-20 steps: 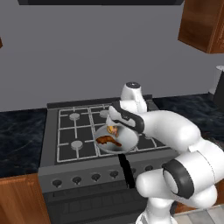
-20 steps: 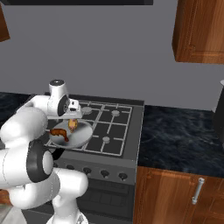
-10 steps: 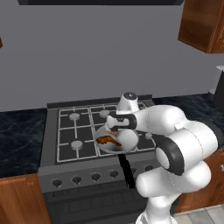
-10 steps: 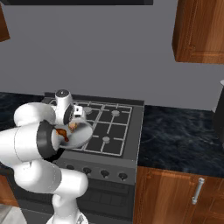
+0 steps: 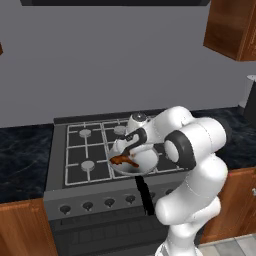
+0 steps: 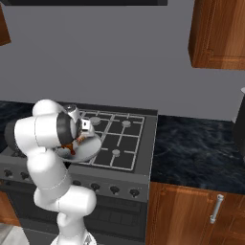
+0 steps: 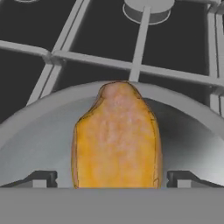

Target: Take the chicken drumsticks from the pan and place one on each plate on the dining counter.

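Arm since earlier: folded in over the stove [image 5: 95, 155], elbow now bulking at centre right of the left base view, hand dropped low over the pan [image 5: 134, 161].
Meaning: I judge this the approach to the first pick; neither drumstick has left the pan yet.
Pan: front of the stove, lower centre of the left base view, black handle pointing toward the camera over the stove's front edge.
Gripper [image 7: 112, 177]: spread wide, holding nothing, one tip at each side of the tan drumstick [image 7: 116, 140].
Tan drumstick: in the pan, long axis running bottom to top of the hand view, narrower end toward the burners at top.
Dark drumstick [image 5: 123, 160]: in the pan's left part in the left base view; axis unclear.
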